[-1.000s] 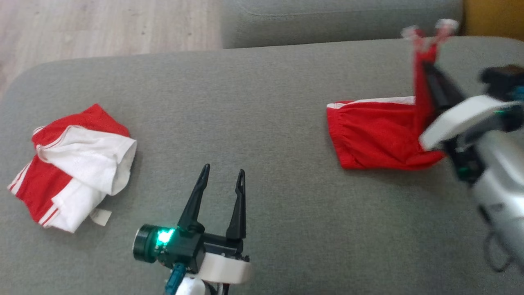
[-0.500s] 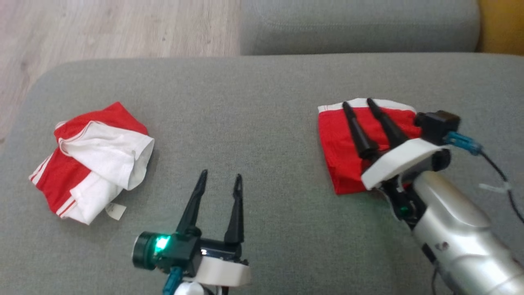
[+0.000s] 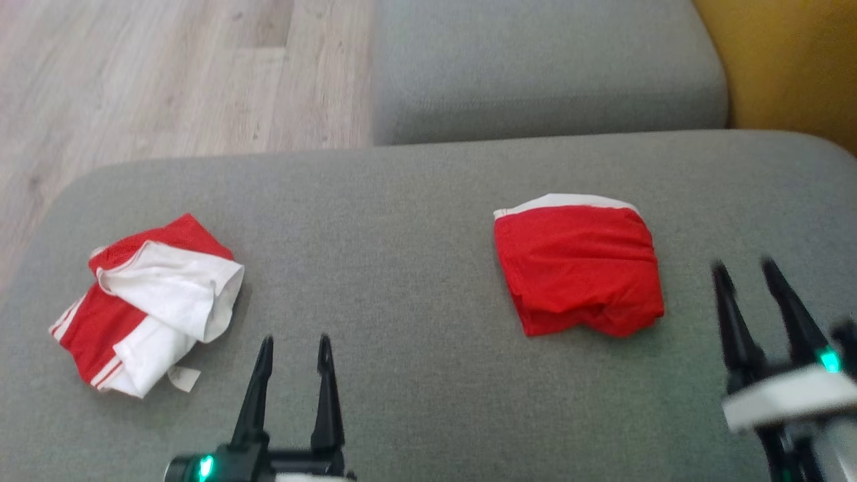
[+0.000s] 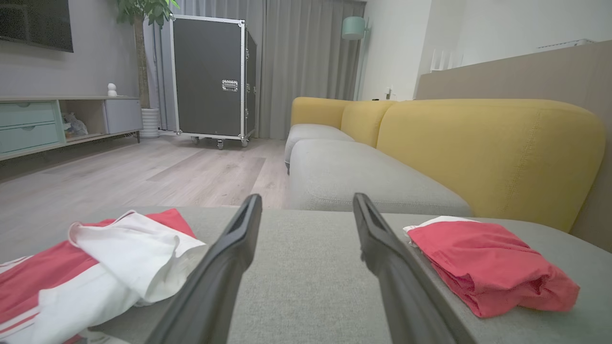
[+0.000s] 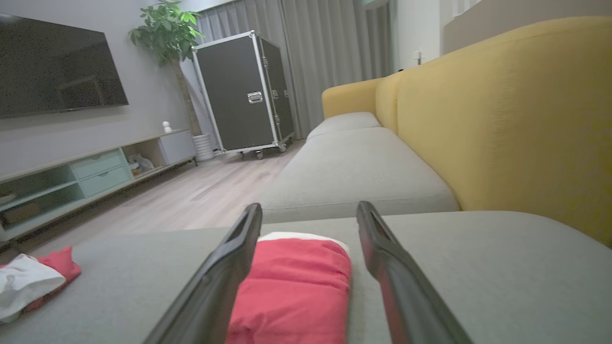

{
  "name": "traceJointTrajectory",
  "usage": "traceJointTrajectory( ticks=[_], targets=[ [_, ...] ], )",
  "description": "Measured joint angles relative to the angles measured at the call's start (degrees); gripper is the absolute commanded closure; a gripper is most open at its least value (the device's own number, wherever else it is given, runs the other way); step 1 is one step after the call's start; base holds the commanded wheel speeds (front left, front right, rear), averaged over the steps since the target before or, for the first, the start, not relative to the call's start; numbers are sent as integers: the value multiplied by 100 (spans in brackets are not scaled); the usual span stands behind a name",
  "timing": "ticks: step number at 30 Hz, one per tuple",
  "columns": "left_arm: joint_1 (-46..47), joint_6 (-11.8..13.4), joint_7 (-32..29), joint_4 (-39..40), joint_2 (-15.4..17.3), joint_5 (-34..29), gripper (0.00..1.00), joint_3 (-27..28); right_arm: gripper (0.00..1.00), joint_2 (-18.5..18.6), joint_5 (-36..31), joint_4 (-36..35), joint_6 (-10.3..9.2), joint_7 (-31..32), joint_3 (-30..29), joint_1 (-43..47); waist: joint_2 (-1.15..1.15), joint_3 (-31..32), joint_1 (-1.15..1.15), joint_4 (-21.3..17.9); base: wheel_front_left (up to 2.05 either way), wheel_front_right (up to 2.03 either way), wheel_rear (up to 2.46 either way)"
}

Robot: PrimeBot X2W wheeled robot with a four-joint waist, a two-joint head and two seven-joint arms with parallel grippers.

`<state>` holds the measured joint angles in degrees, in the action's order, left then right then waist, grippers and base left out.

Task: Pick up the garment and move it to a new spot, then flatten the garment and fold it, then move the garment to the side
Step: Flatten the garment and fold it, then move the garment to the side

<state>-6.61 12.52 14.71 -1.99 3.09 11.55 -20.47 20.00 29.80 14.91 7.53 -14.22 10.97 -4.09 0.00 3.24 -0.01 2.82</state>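
Nearest, at 7 o'clock in the head view, the left gripper (image 3: 294, 343) hovers over the broad grey fabric sofa seat (image 3: 402, 221). Its two long dark fingers are spread apart with nothing between them. At 4 o'clock the right gripper (image 3: 744, 268), slightly blurred, likewise has its fingers parted and empty.

The red folded cloth garment with a white edge (image 3: 579, 268) lies flat on the seat at 11 o'clock from the right gripper, near it but not touching. In the right wrist view this garment (image 5: 291, 286) shows past the gap between that gripper's fingers, resting on the seat.

At 10 o'clock from the left gripper, well apart from the folded one, sits a crumpled red-and-white cloth garment (image 3: 150, 301) with a small white tag (image 3: 184, 378) at its near edge.

Farther off, at 12 o'clock, a second grey seat cushion (image 3: 549, 67) adjoins the first. Pale wooden plank floor (image 3: 167, 73) shows at 11 o'clock and a mustard-yellow upholstered backrest (image 3: 790, 60) at 1 o'clock.

Farthest, in the left wrist view, a black wheeled flight case with metal edging (image 4: 210, 76) stands before grey curtains (image 4: 306, 62).
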Motion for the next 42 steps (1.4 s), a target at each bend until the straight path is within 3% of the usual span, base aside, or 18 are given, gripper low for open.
traceJointTrajectory(
  ticks=[4, 9, 14, 42],
  targets=[
    [-370, -97, 0, 44, 14, -109, 0, 164, 0, -308, -606, -405, 0, 0, -602, 916, 0, 143, 0, -10, 0, 0, 0],
    [-719, -196, 0, 43, 25, -270, 0, 260, 0, -692, -1151, -610, 0, 0, -665, 1551, 0, 248, 0, -34, 0, 0, 0],
    [-732, -249, 0, 36, 25, -303, 0, 397, 0, -842, -1433, -666, 0, 0, -665, 1653, 0, 312, 0, -57, 0, 0, 0],
    [-805, -296, -1, -56, 19, -237, 0, 552, 0, -939, -1727, -580, 0, 0, -599, 1656, 0, 331, 1, -137, 0, 0, 0]
  ],
)
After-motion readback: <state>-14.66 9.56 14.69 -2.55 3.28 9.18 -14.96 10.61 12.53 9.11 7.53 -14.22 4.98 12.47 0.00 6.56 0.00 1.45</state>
